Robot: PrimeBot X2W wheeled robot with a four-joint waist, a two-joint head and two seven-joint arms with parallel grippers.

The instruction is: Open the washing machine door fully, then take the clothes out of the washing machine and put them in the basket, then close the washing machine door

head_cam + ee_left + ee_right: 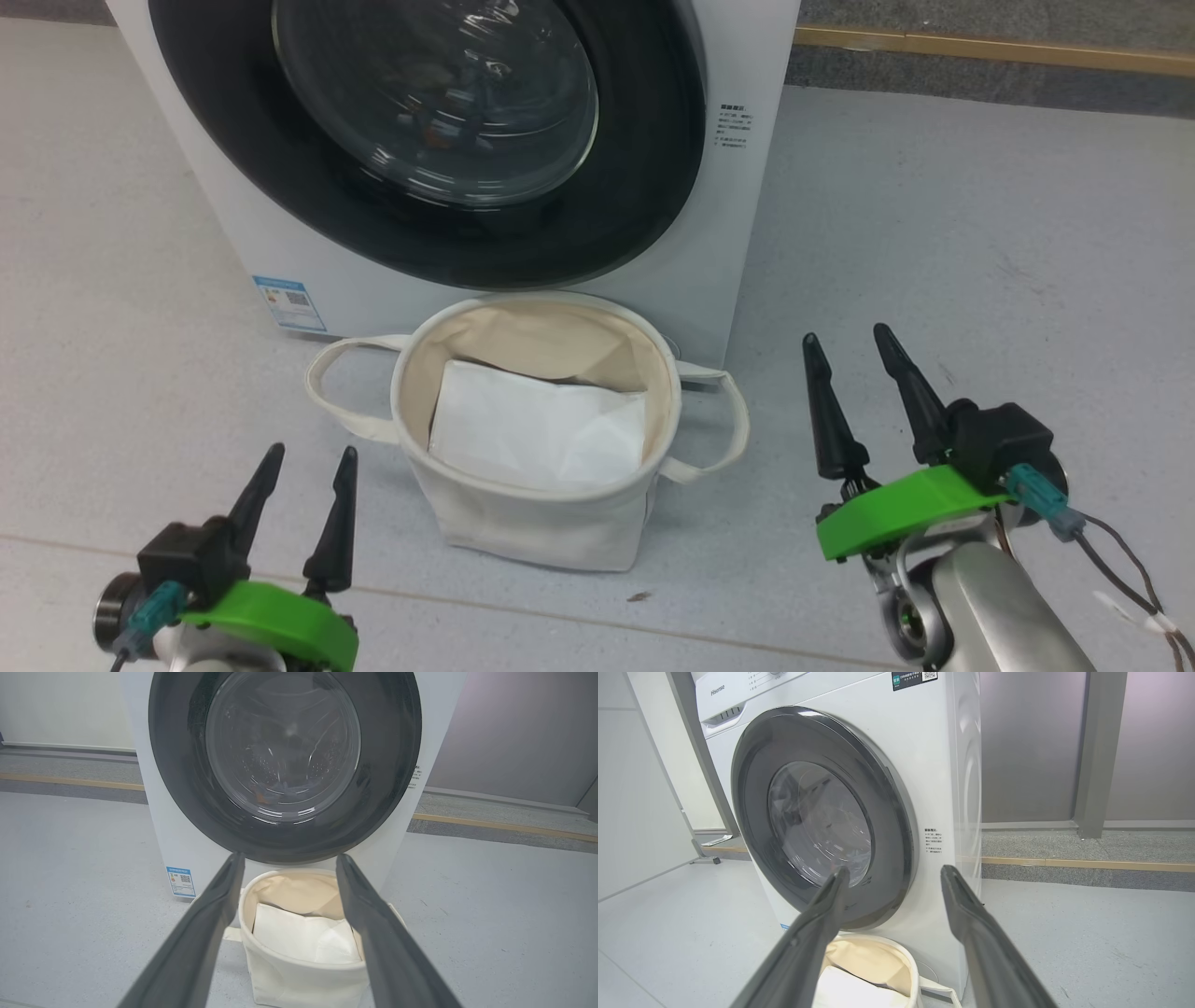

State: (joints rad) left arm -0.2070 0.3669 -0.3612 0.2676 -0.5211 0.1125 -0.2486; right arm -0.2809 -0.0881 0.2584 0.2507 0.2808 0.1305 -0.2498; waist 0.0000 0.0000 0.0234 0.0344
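We see the left gripper (289, 857) with fingers spread wide and nothing between them. The washing machine door (187, 788) sits shut on the washing machine (159, 830), with a bit of blue and orange clothes (275, 794) low behind the glass. The basket (299, 980) stands just in front, below the door, with a white sheet (289, 938) inside. There's a blue sticker (181, 882) at the washer's lower corner.

The head camera looks steeply down from close above onto the basket (537, 523) and the lower front of the washing machine (714, 233), the left wrist camera faces the washing machine door (282, 746) square-on from low down, the right wrist camera eyes it slantwise from the right, all sharing door and basket
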